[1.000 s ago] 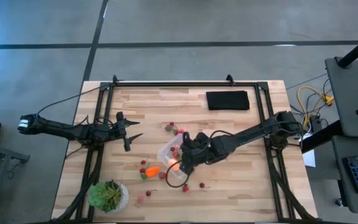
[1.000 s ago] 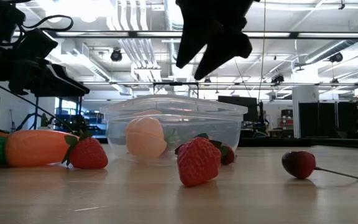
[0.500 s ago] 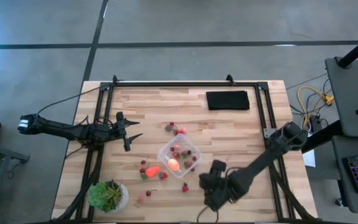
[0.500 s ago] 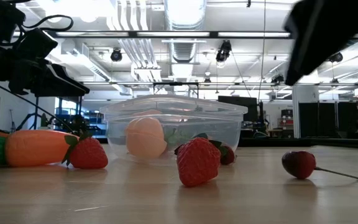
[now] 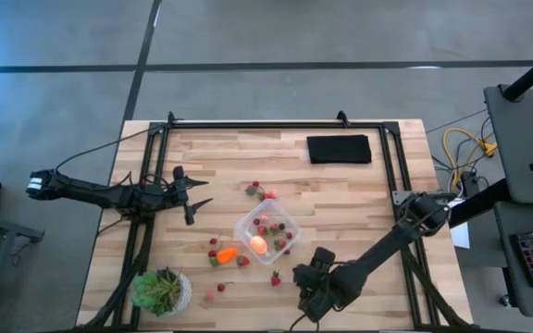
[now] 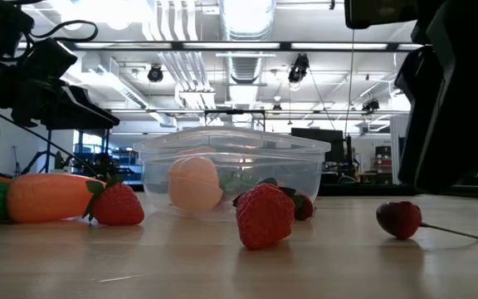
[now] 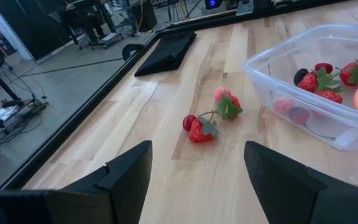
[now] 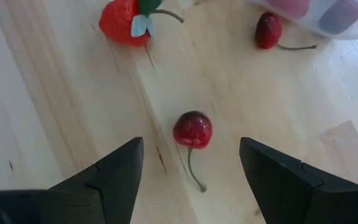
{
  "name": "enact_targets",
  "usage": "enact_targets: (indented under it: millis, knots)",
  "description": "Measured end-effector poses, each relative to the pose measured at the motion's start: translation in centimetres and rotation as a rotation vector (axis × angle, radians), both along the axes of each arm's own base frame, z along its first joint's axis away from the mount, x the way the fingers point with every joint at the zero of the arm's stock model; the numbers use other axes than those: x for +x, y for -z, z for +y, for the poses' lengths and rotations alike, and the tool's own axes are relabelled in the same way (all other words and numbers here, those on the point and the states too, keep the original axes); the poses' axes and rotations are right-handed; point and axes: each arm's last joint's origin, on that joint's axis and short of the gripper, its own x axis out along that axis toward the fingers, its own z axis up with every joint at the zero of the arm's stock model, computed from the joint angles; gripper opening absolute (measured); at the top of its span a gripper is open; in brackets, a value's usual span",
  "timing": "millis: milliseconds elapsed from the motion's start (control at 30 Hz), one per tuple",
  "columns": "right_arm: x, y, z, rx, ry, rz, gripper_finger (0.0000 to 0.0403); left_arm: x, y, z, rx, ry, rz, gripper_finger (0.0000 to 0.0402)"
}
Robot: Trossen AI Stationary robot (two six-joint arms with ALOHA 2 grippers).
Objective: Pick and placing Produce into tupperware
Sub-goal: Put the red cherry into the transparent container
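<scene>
The clear tupperware (image 5: 266,236) stands mid-table and holds a pink-orange fruit (image 5: 258,244) and several red pieces. Loose produce lies on the wood around it: an orange carrot (image 5: 226,253), strawberries (image 5: 254,191) and a strawberry (image 8: 124,22) by the container's near side. My right gripper (image 5: 305,289) hovers open near the table's front edge, its fingers on either side of a red cherry (image 8: 192,129) that lies on the wood below, apart from them. Far left, my left gripper (image 5: 192,196) waits open.
A black pad (image 5: 339,149) lies at the far right. A potted green plant (image 5: 162,291) stands at the near left corner. A second cherry (image 8: 267,31) lies beside the container wall. Two strawberries (image 7: 201,127) lie ahead of my left gripper (image 7: 197,168).
My right gripper has left its place above the tupperware, swung toward the table's near edge and sunk lower. It now hangs over the cherry. The produce and container have kept still.
</scene>
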Motion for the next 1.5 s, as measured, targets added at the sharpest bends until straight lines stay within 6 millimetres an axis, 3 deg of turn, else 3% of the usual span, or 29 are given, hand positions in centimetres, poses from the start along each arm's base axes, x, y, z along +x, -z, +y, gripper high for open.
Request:
enact_targets:
  millis: [467,733,1500]
  knots:
    - [0.9,2.0,0.1,0.006,0.029,0.001,0.0236,0.0,0.0,0.0,0.000,0.000,0.000,0.0242]
    - [1.5,2.1,-0.8,0.007,0.056,0.005,0.0223,0.0,0.0,0.0,0.000,0.000,-0.002,0.0242]
    - [1.5,2.0,-0.8,0.065,0.047,0.047,0.0087,0.0,0.0,0.0,0.000,0.000,-0.001,0.0242]
